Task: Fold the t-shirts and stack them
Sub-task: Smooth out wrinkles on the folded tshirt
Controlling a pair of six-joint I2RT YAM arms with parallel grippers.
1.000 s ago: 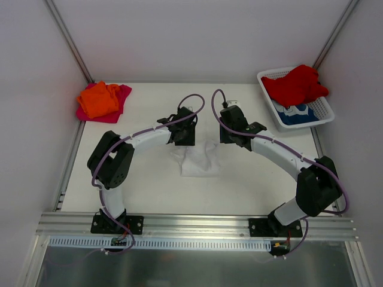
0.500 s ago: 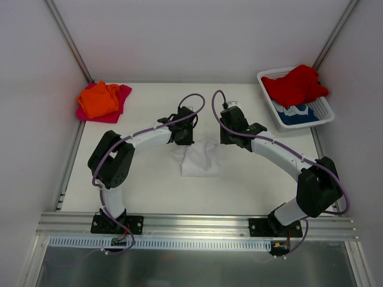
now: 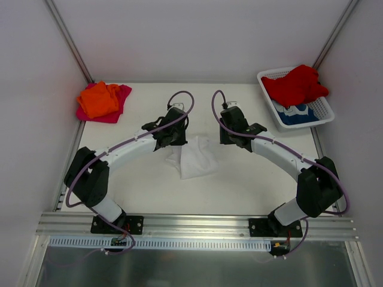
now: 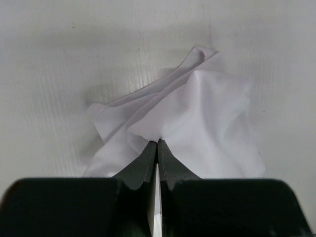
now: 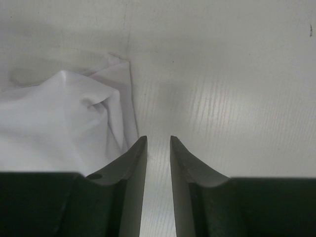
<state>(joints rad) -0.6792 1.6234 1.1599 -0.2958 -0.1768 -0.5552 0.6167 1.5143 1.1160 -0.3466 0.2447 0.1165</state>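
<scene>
Closure of the left gripper (image 4: 158, 142) is recorded: its jaws are pressed together on a pinched fold of the white t-shirt (image 4: 197, 113), which lies crumpled mid-way across the table (image 3: 251, 179). The right gripper (image 5: 158, 140) is held with a narrow gap and nothing between the jaws; the cloth edge is seen just beside one finger. A grasp is judged secured on one side only, so folding is barely begun.

Against the frame one second back, the left wrist is shifted leftward, its elbow is swung outward, and the shirt is drawn askew. The orange t-shirt (image 3: 99, 98) and the red t-shirt (image 3: 296, 84) in the basket (image 3: 323, 116) are unmoved.
</scene>
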